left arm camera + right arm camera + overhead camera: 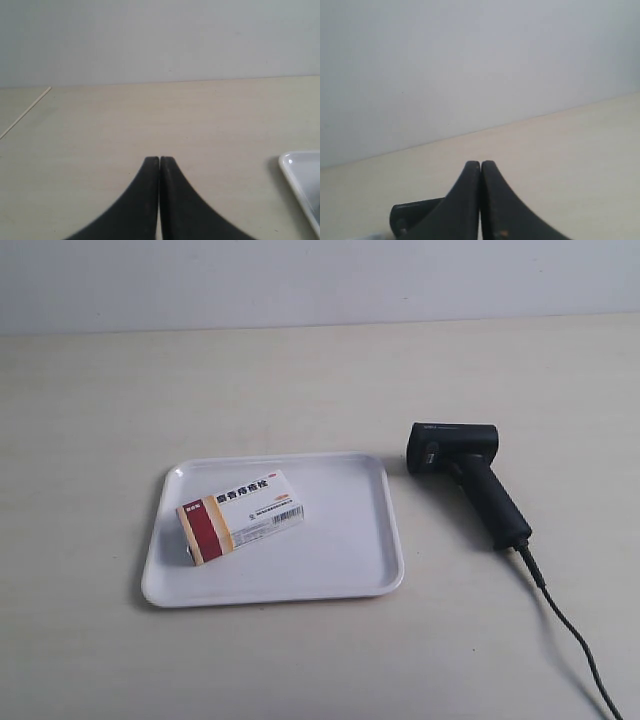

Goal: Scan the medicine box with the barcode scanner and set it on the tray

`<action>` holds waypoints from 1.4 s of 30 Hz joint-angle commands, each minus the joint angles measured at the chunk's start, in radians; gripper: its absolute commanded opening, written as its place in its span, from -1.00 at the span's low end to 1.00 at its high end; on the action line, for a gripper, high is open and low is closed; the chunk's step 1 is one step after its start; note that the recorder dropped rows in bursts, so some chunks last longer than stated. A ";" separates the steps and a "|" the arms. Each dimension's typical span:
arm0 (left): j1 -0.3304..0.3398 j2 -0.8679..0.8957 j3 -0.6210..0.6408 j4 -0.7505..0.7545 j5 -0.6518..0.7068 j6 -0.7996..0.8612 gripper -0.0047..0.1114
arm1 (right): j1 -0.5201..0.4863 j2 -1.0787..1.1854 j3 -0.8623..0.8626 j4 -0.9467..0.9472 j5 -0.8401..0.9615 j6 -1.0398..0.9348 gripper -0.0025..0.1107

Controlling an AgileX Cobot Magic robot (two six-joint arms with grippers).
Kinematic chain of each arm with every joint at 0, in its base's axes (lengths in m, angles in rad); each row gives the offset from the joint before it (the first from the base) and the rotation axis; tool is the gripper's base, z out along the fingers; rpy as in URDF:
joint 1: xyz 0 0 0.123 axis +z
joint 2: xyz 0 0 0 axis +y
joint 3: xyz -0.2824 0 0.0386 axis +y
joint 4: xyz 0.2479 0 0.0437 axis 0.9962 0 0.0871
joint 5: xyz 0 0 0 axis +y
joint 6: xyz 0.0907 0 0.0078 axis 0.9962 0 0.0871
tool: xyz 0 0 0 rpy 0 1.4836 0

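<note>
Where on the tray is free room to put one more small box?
The tray is bare between the box and its rim nearest the scanner, and in a strip along its near rim. The box fills the other half.

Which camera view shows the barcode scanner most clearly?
The exterior view: the whole barcode scanner lies on the table beside the tray, with its cable. The right wrist view shows only a dark part of it behind the closed right claw. The left wrist view shows none.
</note>
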 commanded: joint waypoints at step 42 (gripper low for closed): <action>0.003 -0.007 0.000 -0.004 0.000 0.003 -0.87 | -0.089 -0.216 0.005 -0.006 0.250 -0.049 -0.95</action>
